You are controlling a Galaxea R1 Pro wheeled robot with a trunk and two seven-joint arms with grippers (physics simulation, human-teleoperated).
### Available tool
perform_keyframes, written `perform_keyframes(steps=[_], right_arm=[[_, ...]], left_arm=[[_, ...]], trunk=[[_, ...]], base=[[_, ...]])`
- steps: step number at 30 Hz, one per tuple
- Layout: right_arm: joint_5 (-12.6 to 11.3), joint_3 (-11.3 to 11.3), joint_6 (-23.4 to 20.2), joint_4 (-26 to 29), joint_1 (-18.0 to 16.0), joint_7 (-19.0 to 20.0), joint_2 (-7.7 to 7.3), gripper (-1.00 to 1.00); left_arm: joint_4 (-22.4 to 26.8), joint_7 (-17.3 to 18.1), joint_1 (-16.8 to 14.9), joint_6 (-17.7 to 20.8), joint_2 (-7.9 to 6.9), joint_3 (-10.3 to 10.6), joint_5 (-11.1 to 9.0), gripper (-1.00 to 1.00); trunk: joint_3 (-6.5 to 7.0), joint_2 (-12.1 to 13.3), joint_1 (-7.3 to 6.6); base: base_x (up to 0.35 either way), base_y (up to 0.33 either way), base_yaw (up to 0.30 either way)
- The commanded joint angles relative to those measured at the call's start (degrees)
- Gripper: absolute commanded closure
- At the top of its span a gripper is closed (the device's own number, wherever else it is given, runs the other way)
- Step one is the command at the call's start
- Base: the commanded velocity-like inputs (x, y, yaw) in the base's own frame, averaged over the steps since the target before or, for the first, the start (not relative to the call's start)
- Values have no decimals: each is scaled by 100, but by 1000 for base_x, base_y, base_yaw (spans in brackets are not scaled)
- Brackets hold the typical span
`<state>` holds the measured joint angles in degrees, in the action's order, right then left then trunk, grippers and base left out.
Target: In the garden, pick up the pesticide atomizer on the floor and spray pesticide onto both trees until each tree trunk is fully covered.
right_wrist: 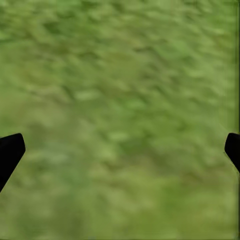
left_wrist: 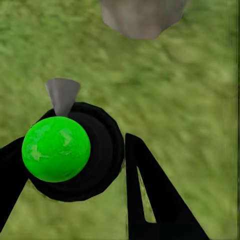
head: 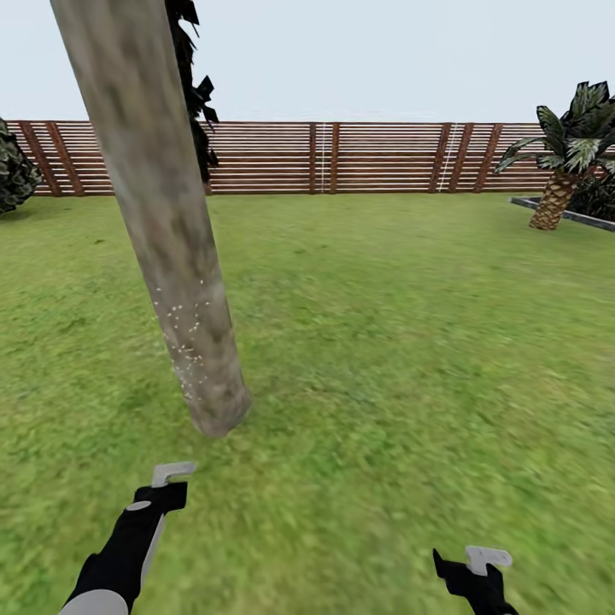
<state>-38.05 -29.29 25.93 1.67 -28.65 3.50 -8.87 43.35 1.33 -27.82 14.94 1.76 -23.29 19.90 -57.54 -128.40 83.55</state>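
Note:
A thick, leaning tree trunk (head: 162,231), mottled grey-brown, stands at the left of the head view, with white specks (head: 190,337) scattered over its lower part. Its base (left_wrist: 142,17) also shows in the left wrist view. My left gripper (head: 162,495) hovers low over the grass just short of that base, shut on the pesticide atomizer (left_wrist: 56,149): a black body with a bright green ball and a grey nozzle (left_wrist: 62,95) pointing toward the trunk. My right gripper (head: 474,576) is open over bare grass, its fingertips (right_wrist: 11,150) far apart.
Green lawn (head: 384,342) stretches to a reddish-brown slat fence (head: 342,158). A short scaly palm (head: 559,171) stands at the far right beside a grey border (head: 564,213). A dark bush (head: 13,171) sits at the far left.

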Motion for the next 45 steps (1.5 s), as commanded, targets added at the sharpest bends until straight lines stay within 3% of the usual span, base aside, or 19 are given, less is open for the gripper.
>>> perform_keyframes(steps=[1,18,29,45], right_arm=[[0,1,0,0,0,1,0,-100],[-1,-4,0,0,0,1,8,-100],[-1,-7,-1,0,0,1,8,-100],[-1,-5,-1,0,0,1,8,-100]], left_arm=[[13,-1,-2,0,-4,0,3,100],[59,-10,2,0,-9,-80,5,100],[68,-4,1,0,-9,-88,5,100],[68,-10,2,9,-17,-88,14,100]], trunk=[[0,0,0],[0,0,0],[0,0,0],[25,0,0]], base=[[244,-178,0],[66,-253,203],[0,-274,40],[40,-264,222]])
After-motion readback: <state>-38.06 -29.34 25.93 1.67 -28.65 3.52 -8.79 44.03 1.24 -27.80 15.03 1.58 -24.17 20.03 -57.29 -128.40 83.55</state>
